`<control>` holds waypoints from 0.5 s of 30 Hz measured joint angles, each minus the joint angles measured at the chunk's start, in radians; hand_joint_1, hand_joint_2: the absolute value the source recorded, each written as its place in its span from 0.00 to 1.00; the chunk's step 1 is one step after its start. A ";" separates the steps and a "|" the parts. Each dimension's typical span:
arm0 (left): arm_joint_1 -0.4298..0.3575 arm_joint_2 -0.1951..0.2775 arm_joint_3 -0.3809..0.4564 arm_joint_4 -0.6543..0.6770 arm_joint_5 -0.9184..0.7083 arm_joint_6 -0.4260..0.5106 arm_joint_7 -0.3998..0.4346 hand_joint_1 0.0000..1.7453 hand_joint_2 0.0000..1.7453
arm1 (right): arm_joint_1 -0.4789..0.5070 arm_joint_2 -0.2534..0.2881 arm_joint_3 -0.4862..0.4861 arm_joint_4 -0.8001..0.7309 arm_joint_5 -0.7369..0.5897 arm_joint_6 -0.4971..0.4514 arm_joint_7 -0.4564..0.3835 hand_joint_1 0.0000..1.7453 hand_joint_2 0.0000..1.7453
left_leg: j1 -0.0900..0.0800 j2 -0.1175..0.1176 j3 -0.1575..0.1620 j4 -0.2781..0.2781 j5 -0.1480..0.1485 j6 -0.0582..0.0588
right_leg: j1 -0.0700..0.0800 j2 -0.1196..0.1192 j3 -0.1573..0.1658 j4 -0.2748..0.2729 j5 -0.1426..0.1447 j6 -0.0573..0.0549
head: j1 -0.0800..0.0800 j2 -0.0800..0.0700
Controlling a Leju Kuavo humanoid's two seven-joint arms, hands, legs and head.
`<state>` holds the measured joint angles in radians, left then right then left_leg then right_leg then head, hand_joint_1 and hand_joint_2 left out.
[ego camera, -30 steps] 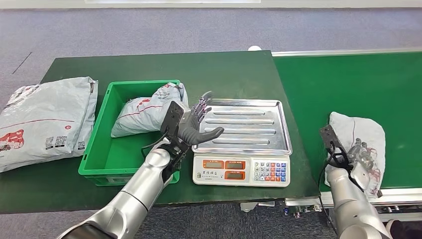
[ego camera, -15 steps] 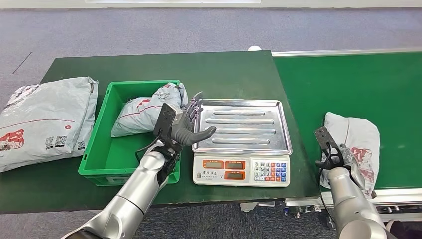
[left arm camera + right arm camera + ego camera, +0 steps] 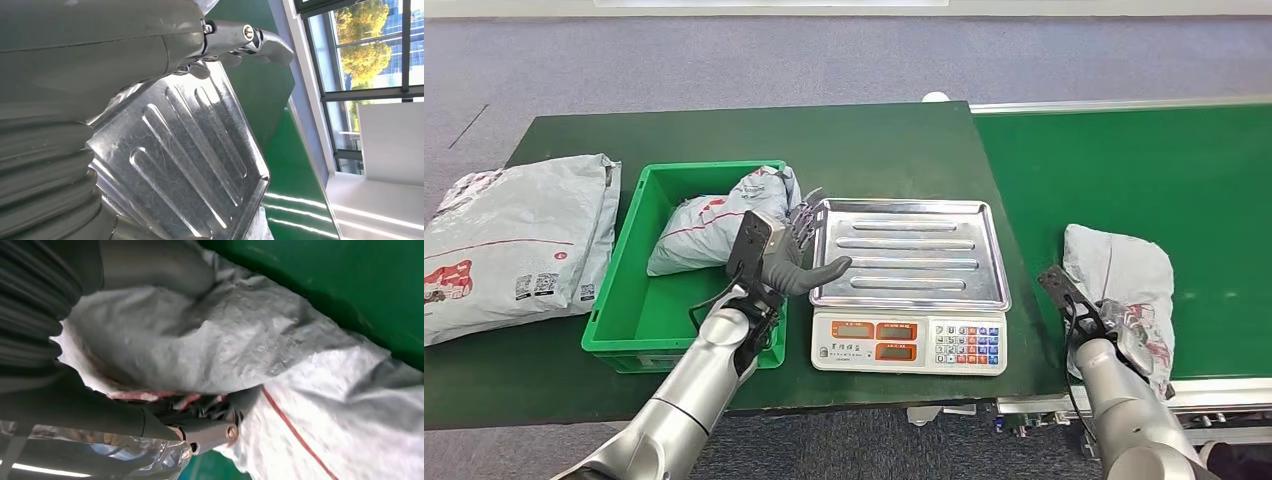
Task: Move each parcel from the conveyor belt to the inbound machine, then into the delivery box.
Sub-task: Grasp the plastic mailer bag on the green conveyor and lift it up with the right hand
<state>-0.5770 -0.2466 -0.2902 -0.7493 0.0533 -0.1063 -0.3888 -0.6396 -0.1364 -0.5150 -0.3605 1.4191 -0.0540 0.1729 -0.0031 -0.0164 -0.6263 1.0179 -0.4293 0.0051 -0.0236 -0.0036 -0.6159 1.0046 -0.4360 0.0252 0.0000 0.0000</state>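
Right hand (image 3: 1130, 325) is clamped on the grey parcel (image 3: 1124, 275) at its near edge; the parcel lies on the green conveyor belt (image 3: 1124, 170), not yet lifted. In the right wrist view the fingers (image 3: 205, 432) are dug into a fold of the bag film, so the hold looks to be on loose skin, not on the contents

Left hand (image 3: 796, 262) is empty, fingers spread, thumb pointing over the left rim of the scale tray (image 3: 914, 255), hovering between the green delivery box (image 3: 624, 300) and the scale

Risks from here:
- The film could slip or stretch out of the pinch on lift, because the grip is at one edge and the weight hangs off it; the parcel would drop back on the belt or into the gap between belt and table (image 3: 724, 130)
- A sagging bag could drag across the scale's keypad (image 3: 967, 345) or catch the tray rim on the way over
- The left hand sits at the tray edge; if the parcel arrives while it is there, they collide, or the hand touches the tray and spoils the weight reading
- The box already holds one parcel (image 3: 714, 225) leaning on its right wall, so the next one may ride up on it and hang over the rim
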 joint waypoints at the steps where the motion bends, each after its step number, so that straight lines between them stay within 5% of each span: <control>1: 0.002 0.001 0.000 -0.001 0.001 0.000 0.000 0.00 1.00 | 0.000 -0.002 0.005 0.000 -0.002 0.001 -0.006 1.00 1.00 | 0.000 0.000 0.000 0.000 0.000 0.000 | 0.000 0.000 0.000 0.000 0.000 0.000 | 0.000 0.000; 15: 0.048 0.018 0.012 -0.045 0.004 0.026 0.001 0.00 1.00 | -0.006 -0.013 0.076 -0.007 -0.086 -0.083 -0.109 1.00 1.00 | 0.000 0.000 0.000 0.000 0.000 0.000 | 0.000 0.000 0.000 0.000 0.000 0.000 | 0.000 0.000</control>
<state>-0.5292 -0.2287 -0.2782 -0.7945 0.0569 -0.0800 -0.3878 -0.6451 -0.1493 -0.4387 -0.3676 1.3334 -0.1372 0.0638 -0.0031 -0.0167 -0.6264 1.0178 -0.4293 0.0051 -0.0237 -0.0038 -0.6158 1.0046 -0.4360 0.0252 -0.0001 0.0000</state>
